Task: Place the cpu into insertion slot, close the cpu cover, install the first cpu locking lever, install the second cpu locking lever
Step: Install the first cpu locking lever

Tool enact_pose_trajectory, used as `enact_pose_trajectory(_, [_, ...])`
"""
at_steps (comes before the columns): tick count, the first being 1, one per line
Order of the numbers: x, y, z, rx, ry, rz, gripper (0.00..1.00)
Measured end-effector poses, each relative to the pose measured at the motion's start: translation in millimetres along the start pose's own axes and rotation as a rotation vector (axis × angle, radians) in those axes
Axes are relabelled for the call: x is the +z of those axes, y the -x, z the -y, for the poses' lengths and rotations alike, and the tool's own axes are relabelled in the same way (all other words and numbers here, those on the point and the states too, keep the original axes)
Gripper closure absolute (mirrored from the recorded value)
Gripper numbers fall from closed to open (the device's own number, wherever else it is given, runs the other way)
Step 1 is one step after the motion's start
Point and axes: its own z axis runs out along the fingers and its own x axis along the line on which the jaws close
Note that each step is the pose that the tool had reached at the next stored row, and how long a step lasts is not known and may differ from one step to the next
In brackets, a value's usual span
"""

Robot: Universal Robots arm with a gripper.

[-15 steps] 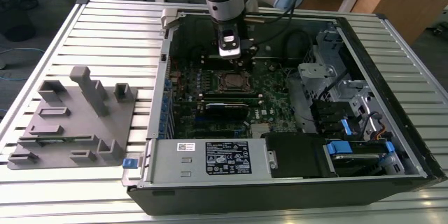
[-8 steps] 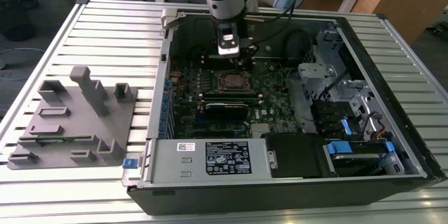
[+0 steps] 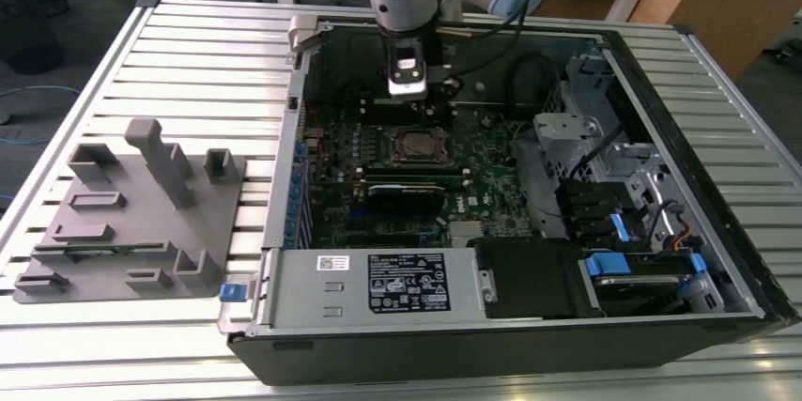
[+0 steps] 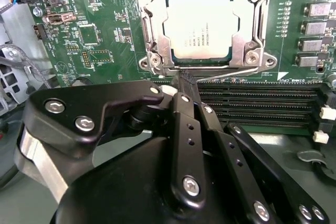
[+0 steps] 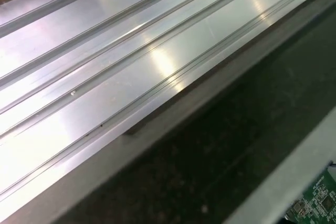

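Note:
The cpu [image 4: 198,24] lies flat in the insertion slot [image 3: 418,146], its silver-grey top showing through the square cut-out of the cpu cover [image 4: 247,22], which is down over it. In the second wrist view my gripper [image 4: 182,82] has its black fingers [image 4: 185,129] pressed together and shut, with the tips right at the socket's edge beside a thin metal lever wire [image 4: 220,70]. Whether the tips touch the wire I cannot tell. In the exterior view the gripper [image 3: 410,93] hangs over the green board just behind the socket.
The open computer case [image 3: 701,307] lies on a slatted aluminium table [image 5: 105,77]. Long black memory slots [image 4: 257,103] run beside the socket. A grey fixture block [image 3: 126,213] sits at the exterior view's left. Drive cages and cables [image 3: 626,194] fill the case's right side.

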Motion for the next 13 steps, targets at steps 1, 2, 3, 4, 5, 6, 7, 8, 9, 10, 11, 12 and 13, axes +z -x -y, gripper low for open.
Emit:
enact_pose_trajectory(1, [-0.1, -0.1, -0.3, 0.003, -0.0007, 0.0005, 0.89])
enact_pose_trajectory(2, [-0.2, -0.2, -0.4, 0.007, -0.0014, 0.0010, 0.89])
enact_pose_trajectory(3, [-0.3, -0.4, -0.6, 0.010, -0.0021, 0.0015, 0.89])
enact_pose_trajectory(4, [-0.4, -0.5, -0.6, 0.013, -0.0028, 0.0019, 0.89])
enact_pose_trajectory(5, [-0.5, -0.6, -0.7, 0.016, -0.0036, 0.0022, 0.89])
enact_pose_trajectory(6, [-0.6, -0.7, -0.7, 0.020, -0.0043, 0.0026, 0.89])
enact_pose_trajectory(7, [-0.6, -0.9, -0.8, 0.023, -0.0050, 0.0030, 0.89])
enact_pose_trajectory(8, [-0.7, -1.1, -0.9, 0.026, -0.0054, 0.0033, 0.89])
enact_pose_trajectory(9, [-0.6, -1.3, -1.0, 0.030, -0.0057, 0.0037, 0.89])
enact_pose_trajectory(10, [-0.7, -1.5, -1.1, 0.034, -0.0062, 0.0042, 0.89])
enact_pose_trajectory(11, [-0.7, -1.7, -1.2, 0.037, -0.0068, 0.0046, 0.89])
enact_pose_trajectory(12, [-0.7, -1.9, -1.2, 0.040, -0.0075, 0.0051, 0.89])
enact_pose_trajectory(13, [-0.8, -2.2, -1.4, 0.043, -0.0081, 0.0055, 0.89])
